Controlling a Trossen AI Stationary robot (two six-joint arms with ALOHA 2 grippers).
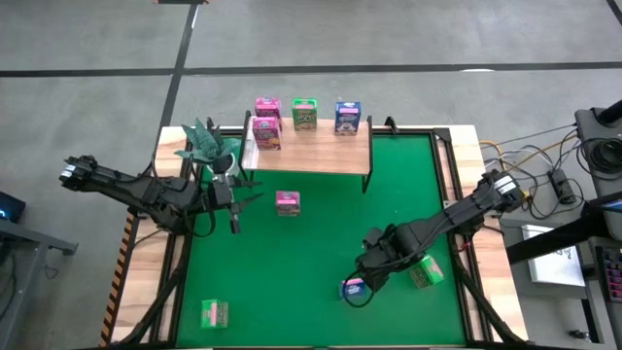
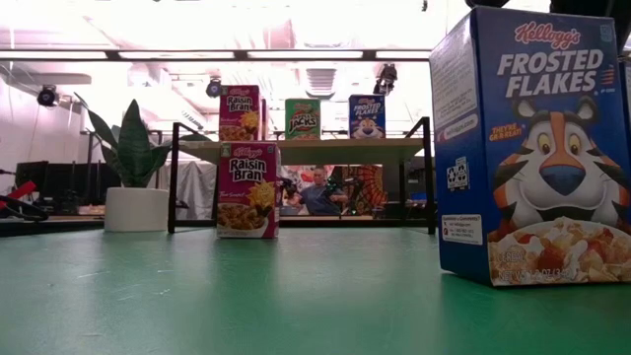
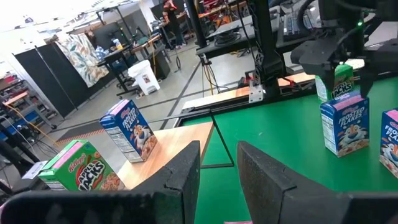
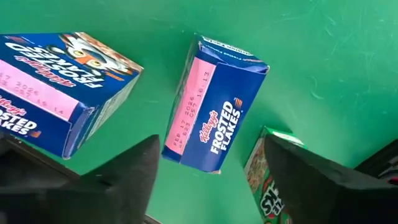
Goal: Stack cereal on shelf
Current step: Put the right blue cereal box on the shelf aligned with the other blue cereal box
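We are seeing the right tool hovering released, fingers wide apart, over a blue Frosted Flakes box standing on the green table mat. The left tool is waiting part-open and empty near the shelf, which is carrying pink, green and blue cereal boxes.

Right tool spread wide, pointing down.

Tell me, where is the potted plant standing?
In the high view the potted plant stands at the table's far left, beside the shelf's left end.
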